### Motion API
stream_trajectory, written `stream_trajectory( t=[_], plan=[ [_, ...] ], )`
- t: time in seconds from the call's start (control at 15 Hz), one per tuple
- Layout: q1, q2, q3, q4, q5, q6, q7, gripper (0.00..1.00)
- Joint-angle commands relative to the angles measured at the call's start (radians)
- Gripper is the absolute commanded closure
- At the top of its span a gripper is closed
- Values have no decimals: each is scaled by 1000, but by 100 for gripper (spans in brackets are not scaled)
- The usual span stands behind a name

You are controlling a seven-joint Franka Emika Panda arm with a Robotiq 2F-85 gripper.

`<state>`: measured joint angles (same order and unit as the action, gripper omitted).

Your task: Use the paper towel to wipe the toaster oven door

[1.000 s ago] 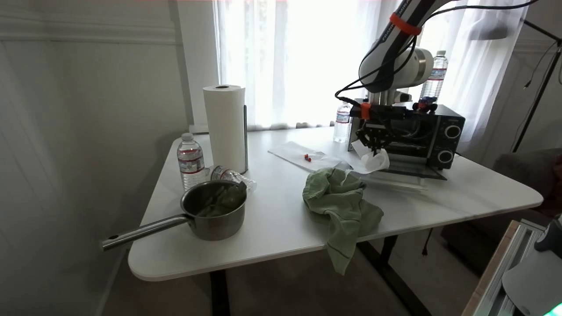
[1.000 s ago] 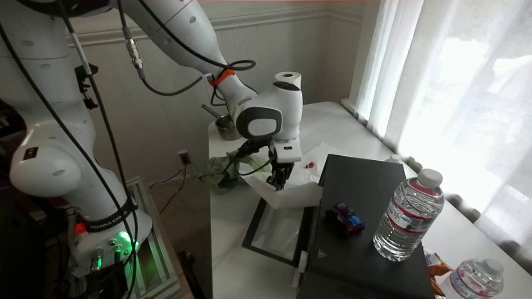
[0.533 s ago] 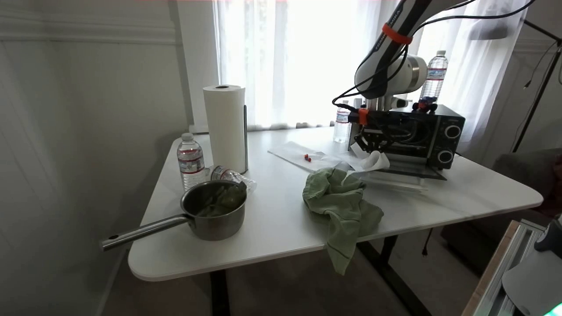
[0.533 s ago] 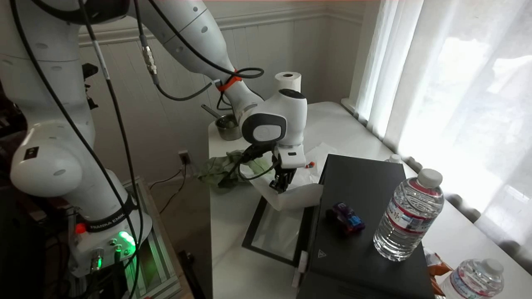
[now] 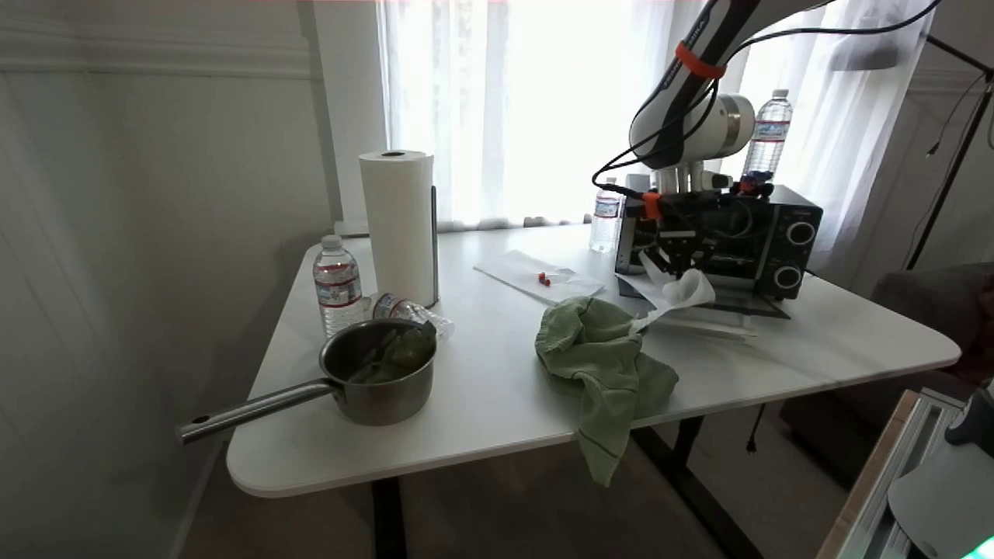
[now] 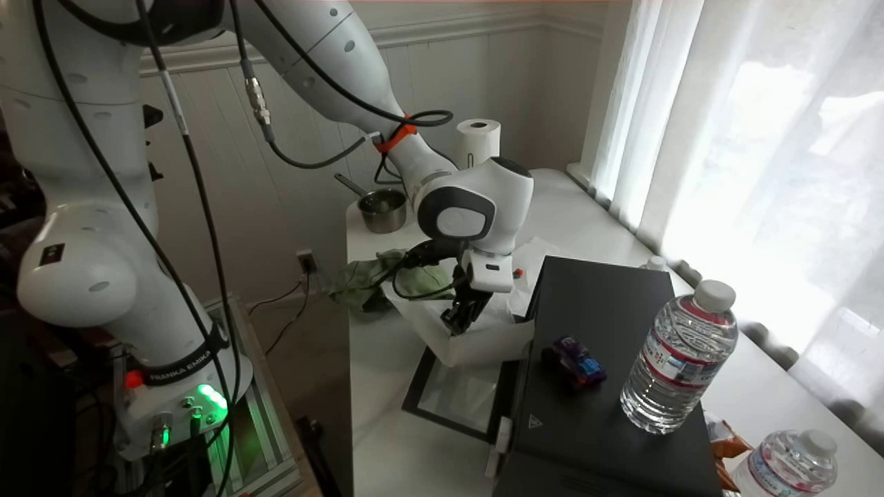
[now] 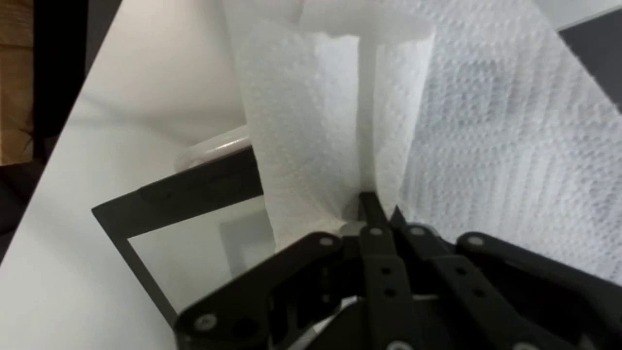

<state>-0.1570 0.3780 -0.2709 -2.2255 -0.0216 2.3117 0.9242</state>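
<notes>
Wrist view: the gripper, bottom of frame, jaws clamped on a paper towel partly hiding the oven door, lower left.

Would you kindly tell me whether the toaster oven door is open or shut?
Open: in an exterior view, the door lies folded down in front of the toaster oven, the paper towel hiding part of it.

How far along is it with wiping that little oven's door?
Done: the toaster oven door is open; the gripper grips a paper towel. In hand: the towel is over part of the door. Left: probably wiping the exposed part; what's wiped already, I can't tell.
</notes>
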Motion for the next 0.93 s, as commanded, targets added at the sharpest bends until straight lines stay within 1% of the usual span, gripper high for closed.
stream_trajectory(
  t=[0.0,0.6,0.87],
  plan=[
    [-8,31,-30,50,17,-80,27,100],
    [-88,64,-109,100,13,-235,42,100],
    [-124,87,-134,108,13,-242,36,100]
  ],
)
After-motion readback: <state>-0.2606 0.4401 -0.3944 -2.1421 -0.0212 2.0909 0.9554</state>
